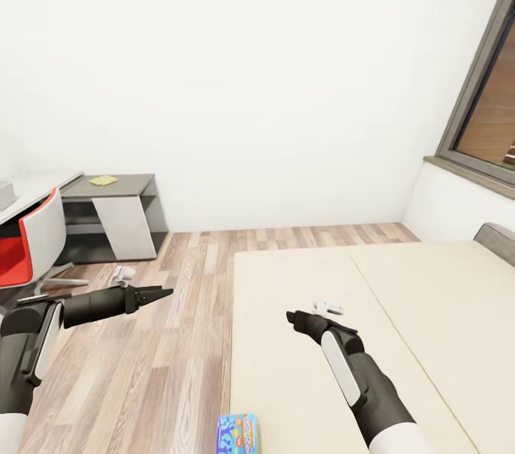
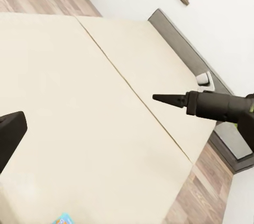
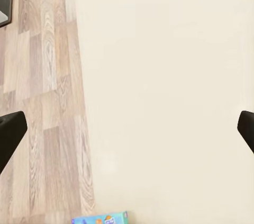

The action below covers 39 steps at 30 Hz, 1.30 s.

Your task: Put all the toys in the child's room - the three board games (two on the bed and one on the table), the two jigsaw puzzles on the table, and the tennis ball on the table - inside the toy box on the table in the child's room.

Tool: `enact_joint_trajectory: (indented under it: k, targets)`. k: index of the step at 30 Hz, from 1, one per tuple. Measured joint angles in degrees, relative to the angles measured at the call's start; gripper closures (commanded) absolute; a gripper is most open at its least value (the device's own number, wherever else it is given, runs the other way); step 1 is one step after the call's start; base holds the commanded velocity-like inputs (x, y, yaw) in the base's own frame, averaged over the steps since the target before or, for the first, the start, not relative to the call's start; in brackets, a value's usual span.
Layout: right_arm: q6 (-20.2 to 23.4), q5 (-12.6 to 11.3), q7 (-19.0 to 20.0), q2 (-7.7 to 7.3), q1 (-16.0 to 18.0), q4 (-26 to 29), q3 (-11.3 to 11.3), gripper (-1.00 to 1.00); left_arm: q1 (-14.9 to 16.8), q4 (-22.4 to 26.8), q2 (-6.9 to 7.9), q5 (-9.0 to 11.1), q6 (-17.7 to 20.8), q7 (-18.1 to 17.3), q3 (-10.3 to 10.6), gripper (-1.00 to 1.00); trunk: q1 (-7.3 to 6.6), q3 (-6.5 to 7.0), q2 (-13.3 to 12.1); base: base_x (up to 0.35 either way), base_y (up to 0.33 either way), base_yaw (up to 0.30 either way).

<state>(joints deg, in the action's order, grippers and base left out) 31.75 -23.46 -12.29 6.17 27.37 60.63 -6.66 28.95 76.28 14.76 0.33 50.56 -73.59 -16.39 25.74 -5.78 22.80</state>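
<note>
The small blue board game [image 1: 238, 434] lies on the bed [image 1: 400, 297] near its left edge, close to me; it also peeks into the wrist views [image 2: 63, 218] [image 3: 100, 217]. My right gripper [image 1: 297, 317] hovers open over the beige mattress, beyond the game, its fingers [image 3: 10, 131] wide apart with nothing between them. My left gripper [image 1: 159, 292] hangs over the wood floor left of the bed, open and empty. The table [image 1: 129, 186] stands at the far left wall with a small flat yellow thing [image 1: 104, 180] on it, too small to identify.
A red and white chair [image 1: 32, 243] stands at the table's left part. A grey-framed window [image 1: 486, 104] is at the right, the grey headboard [image 1: 497, 239] below it. Wood floor [image 1: 193, 275] runs between table and bed.
</note>
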Motion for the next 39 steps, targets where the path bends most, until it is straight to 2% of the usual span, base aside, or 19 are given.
enact_joint_trajectory:
  k: [29,39]
  targets:
    - [-0.2,0.09,0.0,-0.09,0.0,-0.27,-0.01,-1.0,-0.01,0.01,0.0,0.0,0.0,0.31,-0.02,-1.0,0.0,2.72,-0.01,0.0,0.0,0.02]
    - [-0.17,0.0,0.0,-0.09,-0.03,-0.06,0.05,-1.0,0.0,0.0,-0.01,-0.01,0.0,0.32,-0.01,-1.0,0.0,3.02,-0.01,0.0,0.0,0.036]
